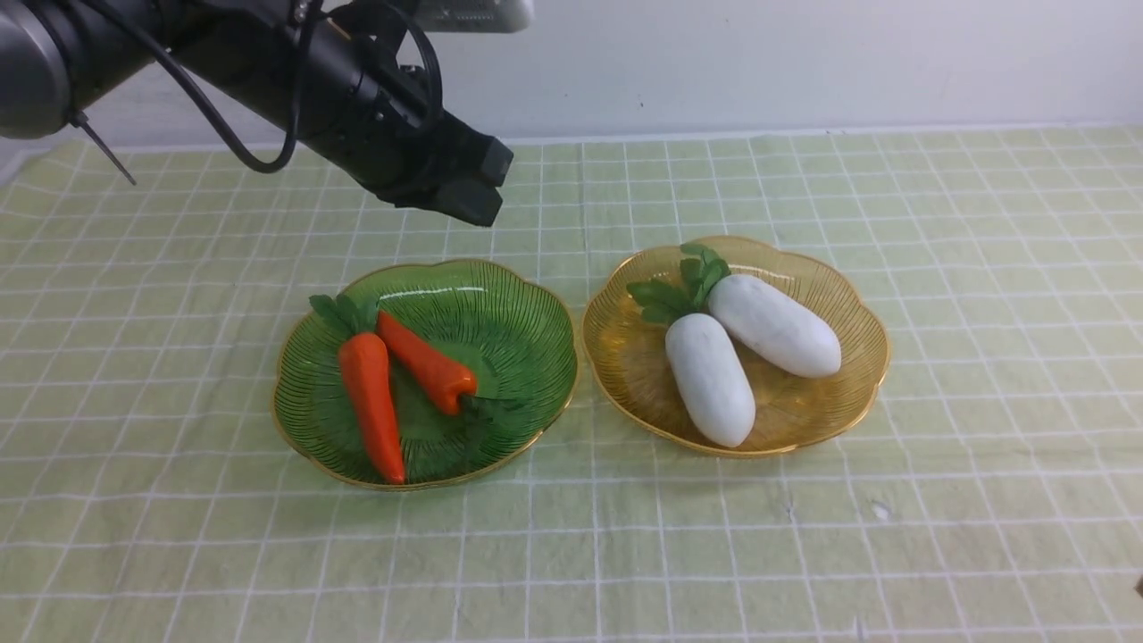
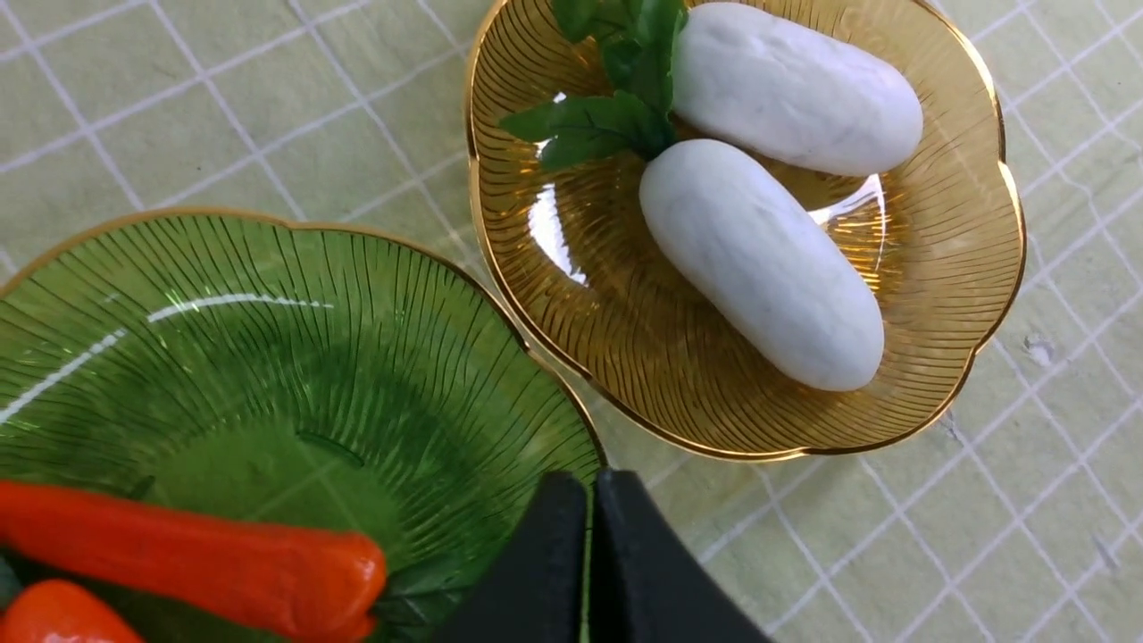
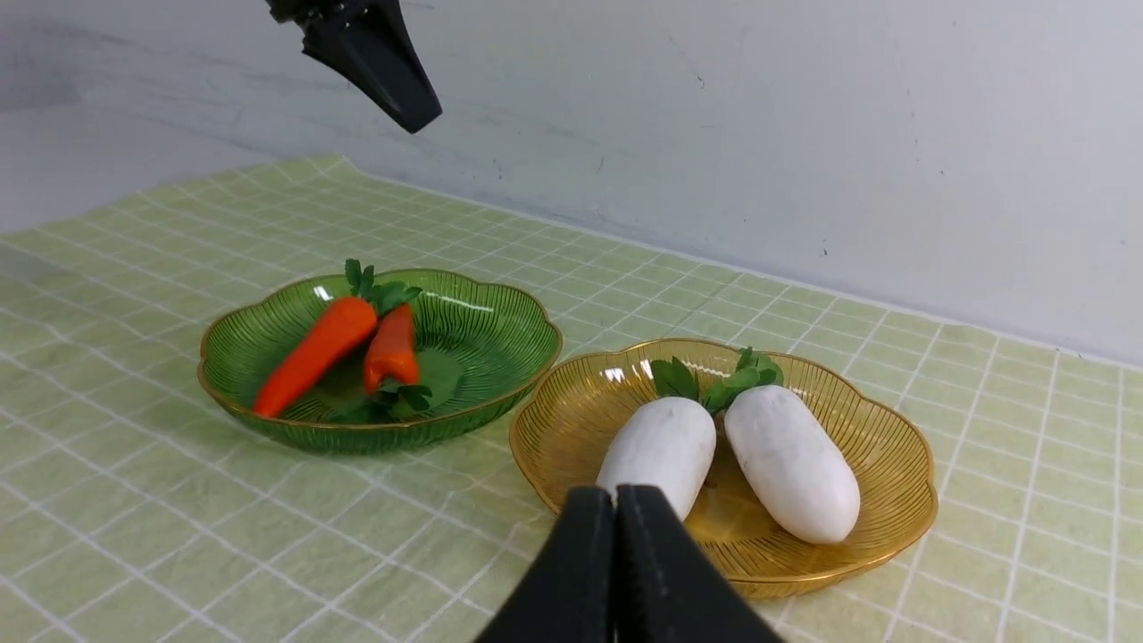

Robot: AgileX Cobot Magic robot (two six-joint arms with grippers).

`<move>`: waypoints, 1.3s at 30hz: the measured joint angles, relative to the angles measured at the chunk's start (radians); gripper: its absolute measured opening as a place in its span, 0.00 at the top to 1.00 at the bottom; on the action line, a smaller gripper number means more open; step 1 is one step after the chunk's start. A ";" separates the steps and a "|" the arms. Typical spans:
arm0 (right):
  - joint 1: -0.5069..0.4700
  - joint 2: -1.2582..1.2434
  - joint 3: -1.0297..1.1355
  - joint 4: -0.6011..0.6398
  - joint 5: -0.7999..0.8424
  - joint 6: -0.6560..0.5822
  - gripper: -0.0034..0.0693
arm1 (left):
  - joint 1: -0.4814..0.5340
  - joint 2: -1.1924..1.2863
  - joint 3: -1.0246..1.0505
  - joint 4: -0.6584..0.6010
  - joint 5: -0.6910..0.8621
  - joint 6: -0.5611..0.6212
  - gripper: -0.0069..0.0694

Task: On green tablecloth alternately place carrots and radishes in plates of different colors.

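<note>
Two orange carrots [image 1: 371,402] [image 1: 427,362] lie in the green plate [image 1: 527,330] on the green tablecloth [image 1: 571,536]. Two white radishes [image 1: 710,379] [image 1: 775,323] lie side by side in the amber plate [image 1: 848,393] to its right. My left gripper [image 1: 482,192] hangs shut and empty in the air behind the green plate. In the left wrist view its tips [image 2: 589,487] meet above that plate's rim [image 2: 554,384]. My right gripper [image 3: 614,500] is shut and empty, away from the amber plate [image 3: 893,536]; it does not show in the front view.
A pale wall [image 1: 804,62] rises right behind the cloth's far edge. The cloth is slightly wrinkled, with small marks [image 1: 880,511] in front of the amber plate.
</note>
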 joint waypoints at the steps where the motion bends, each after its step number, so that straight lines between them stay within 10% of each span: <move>1: 0.000 0.000 0.000 0.000 0.000 0.000 0.97 | 0.000 0.000 0.000 0.004 0.000 0.000 0.92; 19: 0.000 0.000 0.000 0.000 0.000 -0.001 0.97 | 0.000 0.000 0.000 0.036 0.000 -0.014 0.92; 26: -0.009 -0.030 0.000 0.188 0.032 -0.001 0.97 | 0.000 0.000 0.000 0.053 0.044 -0.088 0.92; 39: -0.487 -0.090 0.171 0.321 0.030 -0.002 0.97 | 0.000 0.000 0.000 0.060 0.119 -0.038 0.92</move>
